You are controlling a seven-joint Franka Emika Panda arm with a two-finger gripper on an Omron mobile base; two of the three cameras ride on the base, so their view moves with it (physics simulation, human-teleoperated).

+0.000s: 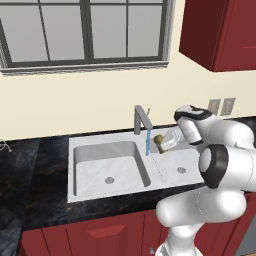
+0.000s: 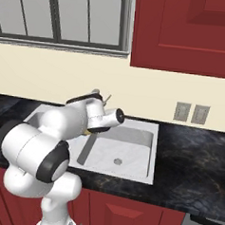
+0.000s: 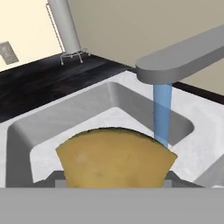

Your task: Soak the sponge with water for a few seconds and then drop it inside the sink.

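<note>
Sponge (image 3: 116,157) gripped, arm (image 1: 220,150) reaching over sink (image 1: 90,172), beside water (image 1: 148,141)

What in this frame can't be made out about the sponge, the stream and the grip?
- Finger pads: in the hand view the sponge covers them, so the contact itself is hidden.
- Water: its lower end passes behind the sponge's edge; whether it wets the sponge is unclear.
- Gripper: small in the left base view; the arm hides it in the right base view.
- Sink: the arm covers part of the right basin.
</note>
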